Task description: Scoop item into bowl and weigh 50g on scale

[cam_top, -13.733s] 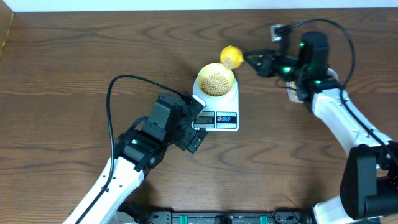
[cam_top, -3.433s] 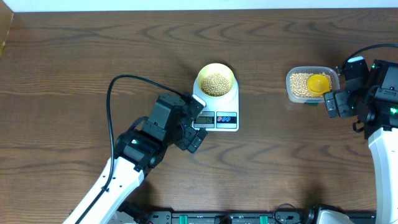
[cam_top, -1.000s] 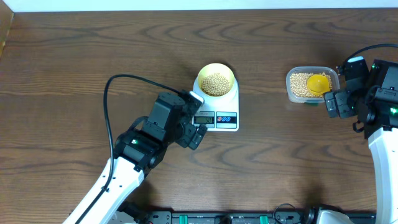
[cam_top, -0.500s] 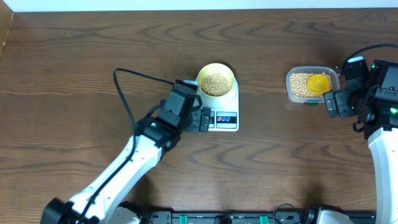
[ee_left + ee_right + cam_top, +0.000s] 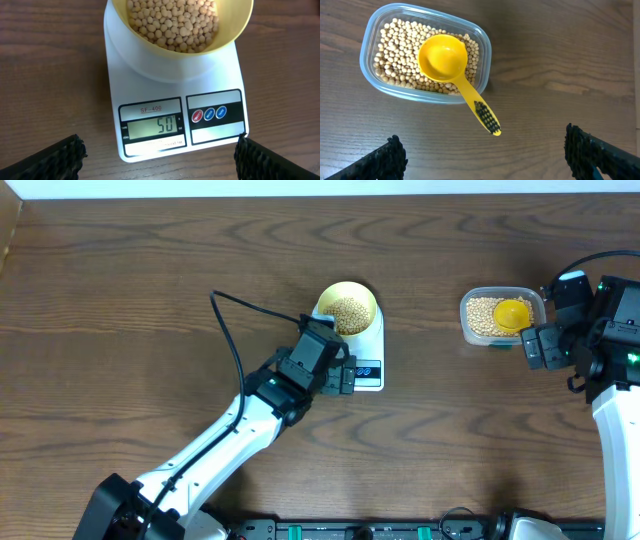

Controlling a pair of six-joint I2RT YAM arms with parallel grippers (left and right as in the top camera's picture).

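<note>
Bowl point(image 5: 239, 27) stands on the platform of the scale point(image 5: 215, 135), holding a good heap of beans point(image 5: 172, 22); display point(image 5: 152, 126) reads 50 (units not legible at this size); scale sits mid-tabletop point(image 5: 120, 290). Left end effector point(image 5: 162, 159) hovers just above the front edge of the scale, fingers spread wide to either side, gripping nothing; its camera looks squarely at the reading. Right end effector point(image 5: 492, 157) hangs well apart to the right, near the tub point(image 5: 485, 50), fingers likewise spread and empty. Scoop point(image 5: 445, 57) lies released in the tub, cup empty and resting on the spare beans, handle overhanging the rim. Assessment: scooping and weighing appear done, since the target figure shows and the scoop is set down; no stray beans seen around the scale; nothing evident is left beyond confirming the reading holds steady and drawing the arms clear.
</note>
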